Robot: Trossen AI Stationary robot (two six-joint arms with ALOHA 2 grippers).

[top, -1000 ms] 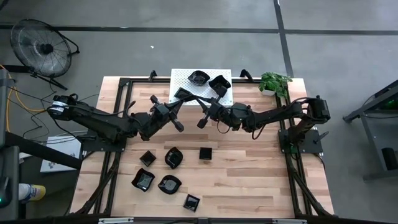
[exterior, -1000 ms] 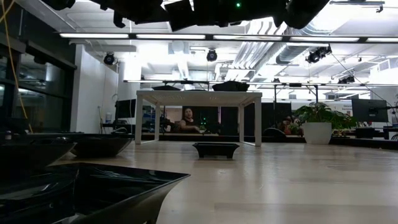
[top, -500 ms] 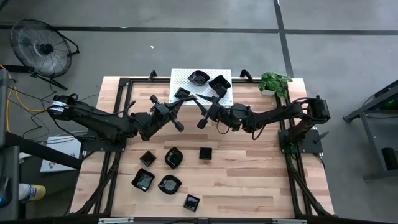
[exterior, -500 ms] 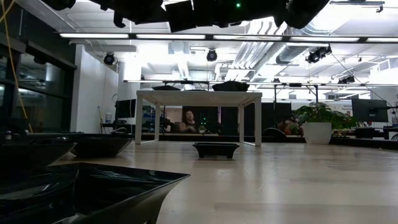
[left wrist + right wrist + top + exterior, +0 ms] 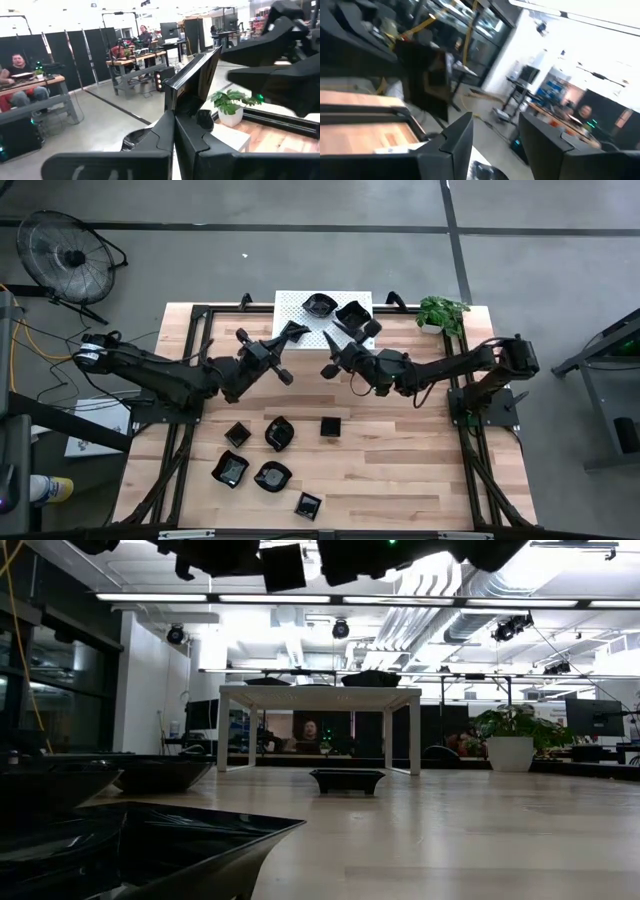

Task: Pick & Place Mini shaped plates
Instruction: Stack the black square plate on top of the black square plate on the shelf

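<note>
My left gripper [image 5: 289, 338] is shut on a square black mini plate [image 5: 194, 82], held in the air at the near left corner of the white perforated stand [image 5: 300, 305]. My right gripper [image 5: 334, 343] hovers just right of that plate, open [image 5: 495, 145], with nothing between its fingers. Two more black plates [image 5: 320, 304] [image 5: 352, 315] sit on the stand. Several mini plates lie on the wooden table nearer the front, among them a square one [image 5: 331, 425] and a wavy-edged one [image 5: 280, 432]. My left gripper pinches the square plate by its rim [image 5: 176, 109] between its two shut fingers [image 5: 162, 131]. The fingers come about level, from the table's left side. The plate stands on edge beyond the fingertips, tilted, lifted clear of the table and the stand.
A potted plant [image 5: 440, 310] stands at the far right corner. The black frame rails [image 5: 190, 350] run along the table's sides. In the low view a plate [image 5: 347, 780] lies in front of the raised stand [image 5: 320, 695], with big dark plates [image 5: 150, 840] close at the left.
My right gripper has opened, let go of the square plate and drawn back a little toward the table's right edge, turning as it went. The plate stays in my left gripper, still in the air by the stand's corner.
</note>
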